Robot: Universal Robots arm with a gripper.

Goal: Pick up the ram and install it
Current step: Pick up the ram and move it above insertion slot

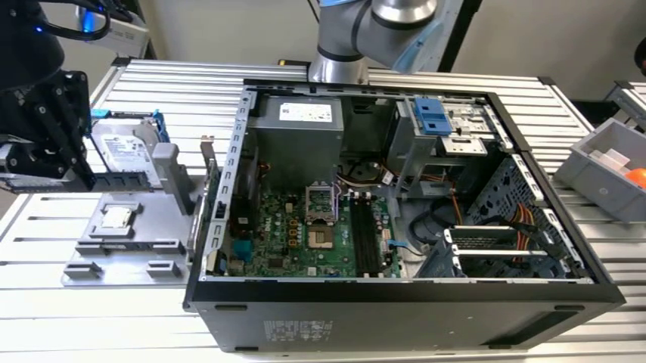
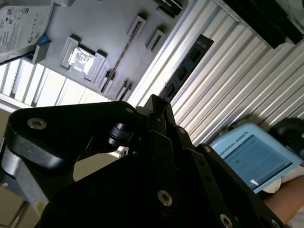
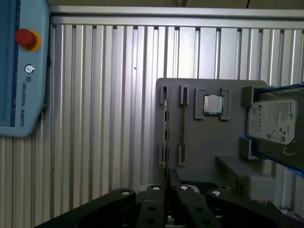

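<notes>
Sitting on the ribbed metal counter [image 1: 101,325], the open computer case [image 1: 404,302] takes up most of the scene, its green board [image 1: 283,234] and long dark memory slots [image 1: 365,234] facing up. On the exterior view's left lies a grey tray [image 1: 131,249] carrying a hard drive [image 1: 126,147] in a blue frame. Just in front of that drive, and apparently raised off the tray, is the ram [image 2: 183,71], well apart from the case. The gripper [image 3: 167,186] has it: the fingers [image 2: 156,118] are pressed together on the thin board, pinching it edge-on. The hold is narrow, so the stick could twist or slip in transit. It could also clip the case wall, or jam if it meets a slot crooked.
</notes>
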